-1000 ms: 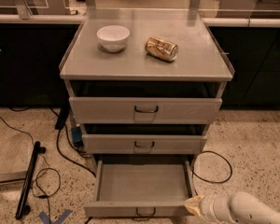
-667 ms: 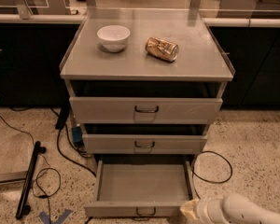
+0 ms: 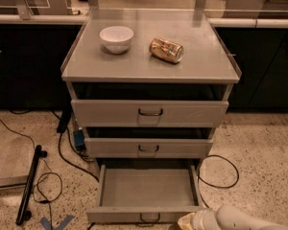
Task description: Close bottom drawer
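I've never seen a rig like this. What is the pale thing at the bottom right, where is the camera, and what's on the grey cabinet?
The pale thing is a robot's single white arm. Its two-finger gripper is low, by the front right corner of the shallow grey metal bottom drawer, which is pulled far out and empty. The gripper appears to hold nothing. One camera looks down at the cabinet's front; where it is mounted is unknown. On the grey cabinet top are a round white bowl, upright, and a gold metal can lying on its side.
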You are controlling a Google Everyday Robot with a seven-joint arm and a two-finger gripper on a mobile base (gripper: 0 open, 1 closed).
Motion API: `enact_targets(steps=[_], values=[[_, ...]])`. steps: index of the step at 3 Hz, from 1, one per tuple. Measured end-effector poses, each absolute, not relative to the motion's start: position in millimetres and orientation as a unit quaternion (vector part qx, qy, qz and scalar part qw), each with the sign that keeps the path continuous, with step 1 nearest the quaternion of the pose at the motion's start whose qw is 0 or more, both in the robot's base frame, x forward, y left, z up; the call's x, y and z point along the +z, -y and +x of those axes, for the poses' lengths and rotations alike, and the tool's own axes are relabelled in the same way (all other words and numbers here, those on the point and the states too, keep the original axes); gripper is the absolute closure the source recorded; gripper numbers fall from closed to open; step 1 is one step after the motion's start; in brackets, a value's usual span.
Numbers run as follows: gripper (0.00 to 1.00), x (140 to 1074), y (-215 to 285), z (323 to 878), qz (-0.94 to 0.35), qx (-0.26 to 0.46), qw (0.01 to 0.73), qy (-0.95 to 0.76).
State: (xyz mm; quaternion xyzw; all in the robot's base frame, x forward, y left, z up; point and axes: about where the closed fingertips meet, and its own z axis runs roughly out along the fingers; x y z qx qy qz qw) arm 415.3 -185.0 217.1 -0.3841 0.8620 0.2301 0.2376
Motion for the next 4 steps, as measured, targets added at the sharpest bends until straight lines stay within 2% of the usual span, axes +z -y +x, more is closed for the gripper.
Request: enact_targets(steps=[1, 2, 4], values=[[1.0, 191.8, 178.6, 418.8, -0.378, 0.236, 0.239, -0.863], [0.87, 186.6, 177.4, 419.3, -0.377, 0.237, 0.239, -0.863], [0.4, 186.5, 177.3, 419.2, -0.377, 0.237, 0.239, -0.863]])
